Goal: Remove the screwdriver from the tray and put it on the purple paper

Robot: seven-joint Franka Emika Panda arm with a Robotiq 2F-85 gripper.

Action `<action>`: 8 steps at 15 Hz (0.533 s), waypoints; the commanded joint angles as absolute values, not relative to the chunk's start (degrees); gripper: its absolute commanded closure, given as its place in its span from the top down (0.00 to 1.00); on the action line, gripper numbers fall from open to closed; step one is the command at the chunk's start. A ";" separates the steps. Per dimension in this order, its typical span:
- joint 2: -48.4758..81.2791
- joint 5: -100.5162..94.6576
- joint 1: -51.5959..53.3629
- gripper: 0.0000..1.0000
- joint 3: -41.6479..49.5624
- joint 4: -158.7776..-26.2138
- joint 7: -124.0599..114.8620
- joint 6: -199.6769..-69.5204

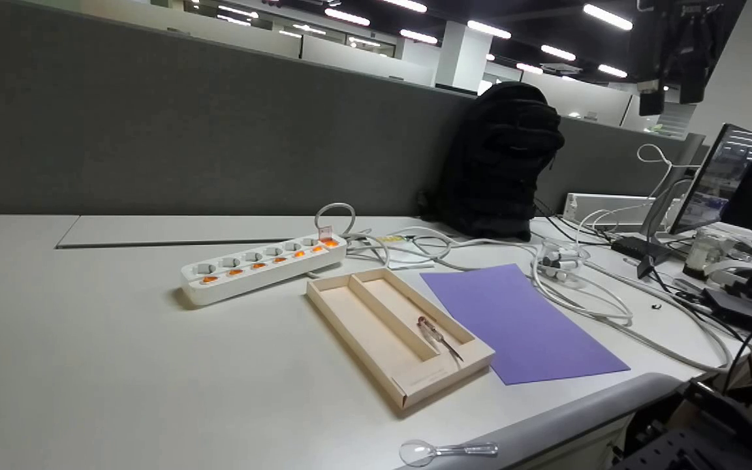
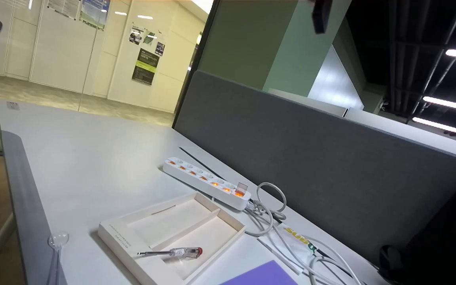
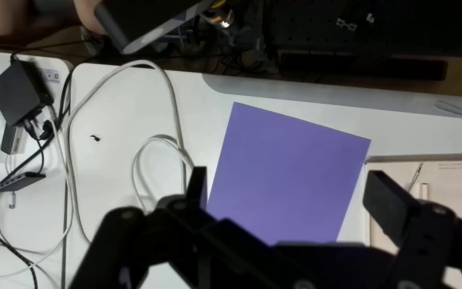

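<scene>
The screwdriver [image 1: 431, 330] has a clear handle with a red end and a thin metal shaft. It lies in the right groove of the tan wooden tray [image 1: 366, 323], its shaft resting over the tray's near end. In an exterior view the screwdriver [image 2: 186, 252] and tray [image 2: 123, 242] are closer. The purple paper [image 1: 525, 323] lies flat beside the tray. My gripper [image 1: 672, 101] is high above the table. In the wrist view the gripper [image 3: 288, 180] is open and empty over the purple paper [image 3: 291, 160]; its right finger hides most of the screwdriver [image 3: 414, 176].
A white power strip [image 1: 264, 271] stands behind the tray, with white cables [image 1: 428, 241] running along the back and right. A clear plastic spoon [image 1: 448, 450] lies at the table's front edge. A black backpack [image 1: 506, 160] leans on the grey partition [image 1: 219, 130]. A monitor [image 1: 719, 176] stands at right.
</scene>
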State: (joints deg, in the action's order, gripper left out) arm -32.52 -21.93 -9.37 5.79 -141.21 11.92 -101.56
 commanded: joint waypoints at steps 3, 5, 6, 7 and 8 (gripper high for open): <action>-31.18 -19.48 -6.37 1.00 4.64 -148.18 2.94 -115.14; -30.61 -17.63 -6.04 1.00 3.64 -151.25 -1.54 -122.70; -30.14 -16.80 -6.11 1.00 2.82 -152.96 -4.23 -126.57; -29.36 -15.83 -6.10 1.00 2.02 -154.10 -5.96 -128.98; -28.32 -15.00 -5.96 1.00 1.25 -155.22 -6.91 -130.72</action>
